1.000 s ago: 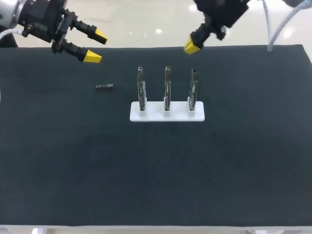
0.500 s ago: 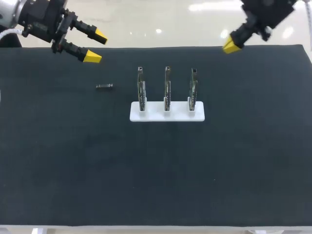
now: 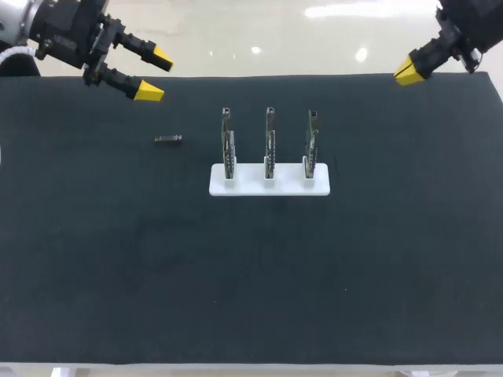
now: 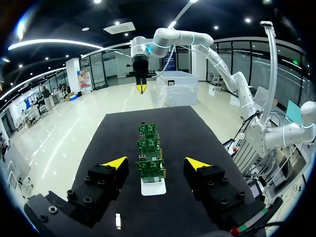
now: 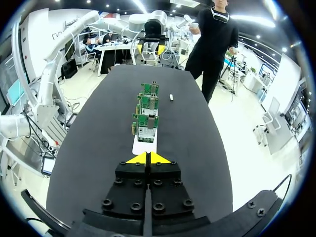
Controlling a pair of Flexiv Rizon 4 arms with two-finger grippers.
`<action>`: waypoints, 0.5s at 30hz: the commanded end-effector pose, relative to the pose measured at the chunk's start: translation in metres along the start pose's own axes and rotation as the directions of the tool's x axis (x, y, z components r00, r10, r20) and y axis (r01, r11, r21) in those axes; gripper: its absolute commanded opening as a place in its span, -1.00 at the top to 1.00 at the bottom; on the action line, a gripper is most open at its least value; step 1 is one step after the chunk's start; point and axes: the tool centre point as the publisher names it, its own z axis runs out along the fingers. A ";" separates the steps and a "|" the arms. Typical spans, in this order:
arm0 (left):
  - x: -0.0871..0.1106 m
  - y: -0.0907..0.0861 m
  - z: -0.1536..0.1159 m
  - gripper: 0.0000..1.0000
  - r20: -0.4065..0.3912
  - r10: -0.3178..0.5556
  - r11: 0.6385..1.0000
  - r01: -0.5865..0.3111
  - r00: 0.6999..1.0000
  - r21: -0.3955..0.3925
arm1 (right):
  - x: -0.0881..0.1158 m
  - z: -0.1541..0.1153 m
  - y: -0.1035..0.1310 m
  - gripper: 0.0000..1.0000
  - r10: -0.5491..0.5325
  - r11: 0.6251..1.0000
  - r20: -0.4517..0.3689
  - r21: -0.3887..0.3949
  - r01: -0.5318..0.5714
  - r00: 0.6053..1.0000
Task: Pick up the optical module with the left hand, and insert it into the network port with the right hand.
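Note:
The optical module (image 3: 168, 140), a small dark bar, lies flat on the black mat left of the white stand (image 3: 269, 187). That stand holds three upright green boards with network ports (image 3: 269, 144). My left gripper (image 3: 149, 73) hangs open above the mat's far left edge, a little behind the module. Under the left gripper (image 4: 153, 163) the module (image 4: 118, 220) shows as a pale sliver, with the boards (image 4: 149, 154) ahead. My right gripper (image 3: 409, 71) is shut and empty over the far right edge. From the right gripper (image 5: 148, 158) the boards (image 5: 146, 120) stand in a row ahead, the module (image 5: 171, 97) beyond.
The black mat (image 3: 251, 267) covers the whole table top, with wide bare room in front of the stand and at both sides. My right arm (image 4: 197, 42) shows across the table from the left wrist.
My right gripper has swung to the right along the far edge, from behind the right board to the far right corner. The left arm and the module have not moved.

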 end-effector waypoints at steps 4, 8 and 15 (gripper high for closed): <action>0.000 0.001 0.000 -1.00 -0.004 -0.001 1.000 0.001 1.000 0.001 | 0.001 -0.003 0.000 -1.00 0.003 1.000 0.016 -0.012 -0.003 1.000; 0.000 0.001 0.000 -1.00 -0.004 -0.001 1.000 0.001 1.000 0.001 | 0.001 -0.003 0.000 -1.00 0.003 1.000 0.016 -0.012 -0.003 1.000; 0.000 0.001 0.000 -1.00 -0.004 -0.001 1.000 0.001 1.000 0.001 | 0.001 -0.003 0.000 -1.00 0.003 1.000 0.016 -0.012 -0.003 1.000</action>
